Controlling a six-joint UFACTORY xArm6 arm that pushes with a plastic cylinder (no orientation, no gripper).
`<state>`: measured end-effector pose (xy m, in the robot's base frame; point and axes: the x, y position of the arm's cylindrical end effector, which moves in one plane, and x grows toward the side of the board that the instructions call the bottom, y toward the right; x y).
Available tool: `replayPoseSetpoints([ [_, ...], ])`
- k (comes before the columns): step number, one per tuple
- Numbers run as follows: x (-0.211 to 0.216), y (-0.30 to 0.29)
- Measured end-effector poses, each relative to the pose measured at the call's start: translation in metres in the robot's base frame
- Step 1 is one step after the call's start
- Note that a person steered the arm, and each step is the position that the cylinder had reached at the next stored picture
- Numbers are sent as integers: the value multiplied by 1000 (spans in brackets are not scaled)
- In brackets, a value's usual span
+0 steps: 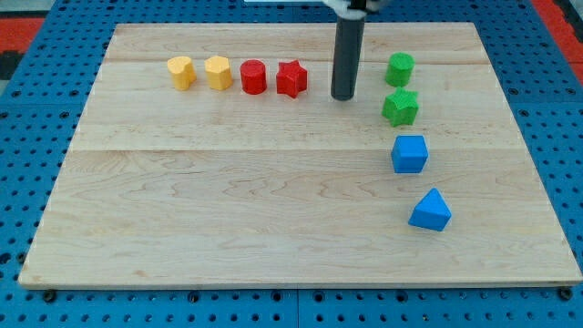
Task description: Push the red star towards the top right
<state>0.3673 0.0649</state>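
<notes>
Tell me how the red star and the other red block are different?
The red star has points; the red cylinder is round with a flat top. The red star sits nearer my tip, on the view's right; the red cylinder sits beside the yellow blocks. Both are red, in one row.

Wooden board (228, 210), two yellow blocks (199, 72), red cylinder (252, 76), red star (291, 78), green blocks (399, 88), blue blocks (417, 182)

No legible txt, labels, nos. — none on blocks, board.
</notes>
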Motion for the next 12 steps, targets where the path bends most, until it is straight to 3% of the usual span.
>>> replayPoseSetpoints([
  [1,10,-40],
  [3,-43,-49],
  [4,-43,-50],
  [5,-10,-70],
  [6,-12,-161],
  [7,-29,-196],
  [9,-47,-83],
  [10,-65,-76],
  [12,-92,10],
])
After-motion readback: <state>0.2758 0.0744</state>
